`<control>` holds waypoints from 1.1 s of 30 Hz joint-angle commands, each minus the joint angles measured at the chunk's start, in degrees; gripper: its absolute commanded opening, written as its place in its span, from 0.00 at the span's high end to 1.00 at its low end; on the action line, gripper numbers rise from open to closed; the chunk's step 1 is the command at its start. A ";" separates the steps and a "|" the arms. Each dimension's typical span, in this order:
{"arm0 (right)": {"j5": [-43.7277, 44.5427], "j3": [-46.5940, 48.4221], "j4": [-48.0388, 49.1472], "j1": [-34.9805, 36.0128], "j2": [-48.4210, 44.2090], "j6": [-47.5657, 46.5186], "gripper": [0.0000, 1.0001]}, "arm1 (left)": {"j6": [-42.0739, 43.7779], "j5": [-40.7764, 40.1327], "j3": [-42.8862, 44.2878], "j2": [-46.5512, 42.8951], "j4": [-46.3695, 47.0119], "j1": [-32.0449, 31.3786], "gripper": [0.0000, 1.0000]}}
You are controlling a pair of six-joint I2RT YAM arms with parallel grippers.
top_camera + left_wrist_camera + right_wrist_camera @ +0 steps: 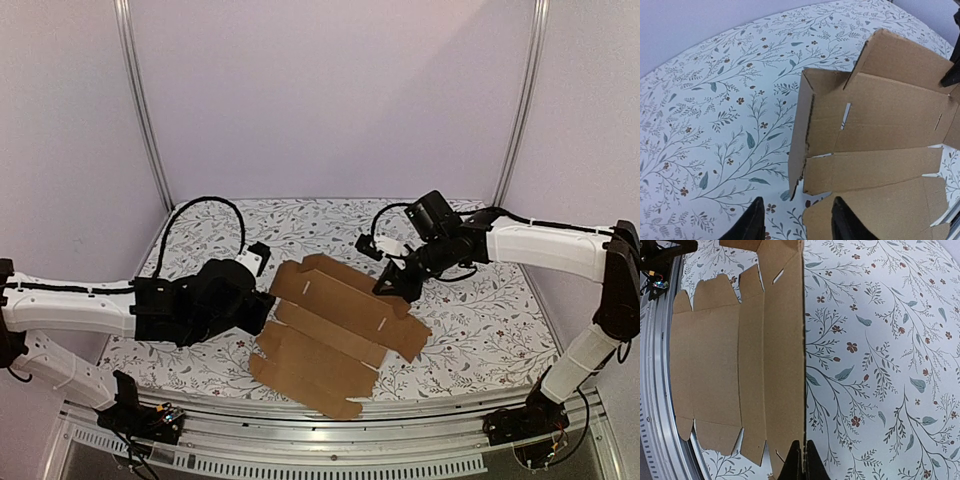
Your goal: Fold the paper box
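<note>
The paper box lies as an unfolded brown cardboard sheet at the middle of the table. Its long panels run diagonally from far left to near right. Most of the sheet rests flat on the floral table cover. The far long panel is lifted off the table and stands roughly upright. The right wrist view shows this panel edge-on, as a thin dark line. A short flap at the sheet's left end is also raised and meets the far panel at a corner (seen most clearly from the left wrist camera). Narrow slots are cut into the panels.

The right gripper is clenched on the top edge of the raised far panel, near its right end. Its fingers are pressed together with the cardboard edge between them.

The left gripper is released, with its two fingers spread apart. It is well above the table at the left end of the sheet, just beside the raised flap. One finger is over bare table and the other is over the edge of a flat near panel. Whether either finger touches the cardboard cannot be told.

The sheet's near corner reaches close to the metal rail along the front of the table.
</note>
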 commanded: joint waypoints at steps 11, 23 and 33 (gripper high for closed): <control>21.03 0.78 -3.53 9.21 -2.04 -1.63 1.00 | -2.30 3.68 10.79 -4.07 -8.45 1.04 0.35; 31.33 0.91 -3.65 15.77 -3.03 -1.55 1.00 | -5.40 23.81 10.44 -1.70 -1.22 11.25 1.00; 43.35 1.40 -2.65 20.64 -2.27 -1.96 1.00 | -7.74 32.76 12.60 5.73 -0.68 15.13 1.00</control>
